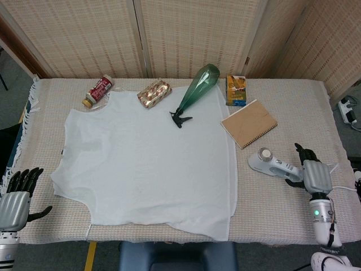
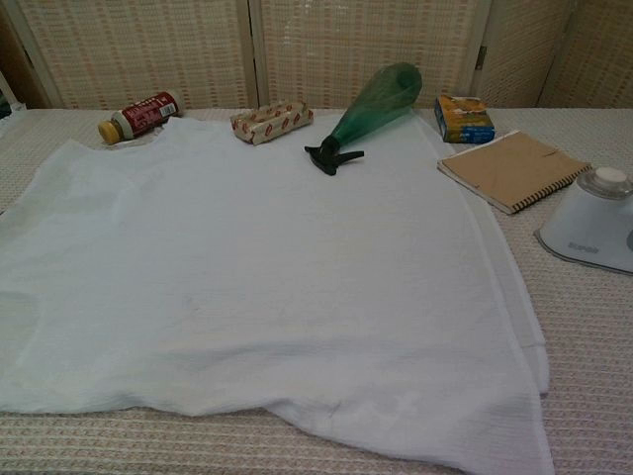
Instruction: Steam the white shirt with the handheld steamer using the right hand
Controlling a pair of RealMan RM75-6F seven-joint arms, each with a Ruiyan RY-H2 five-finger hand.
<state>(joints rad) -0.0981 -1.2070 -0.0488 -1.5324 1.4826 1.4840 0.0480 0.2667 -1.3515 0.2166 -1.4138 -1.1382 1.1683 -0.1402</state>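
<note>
The white shirt lies spread flat across the middle of the surface, which is covered in a woven cloth; its near hem is bunched and folded at the front right corner, and the chest view cuts off its left side. The handheld steamer lies on its side to the right of the shirt, clear of the fabric, round head toward the shirt and handle pointing right; in the chest view only its white head shows at the right border, the handle cut off by the frame. The right robot hand sits at the steamer's handle end, dark fingers pointing forward; whether they touch or grip the handle cannot be told, as the back of the hand hides the contact. The left robot hand hangs at the lower left corner over the surface edge, fingers apart and holding nothing; its wrist is cut off by the frame.

Along the far side lie a red-labelled bottle on its side just off the shirt's collar, a patterned packet, a green spray bottle resting partly on the shirt, a small box, and a brown spiral notebook; the labels are too small to read.
</note>
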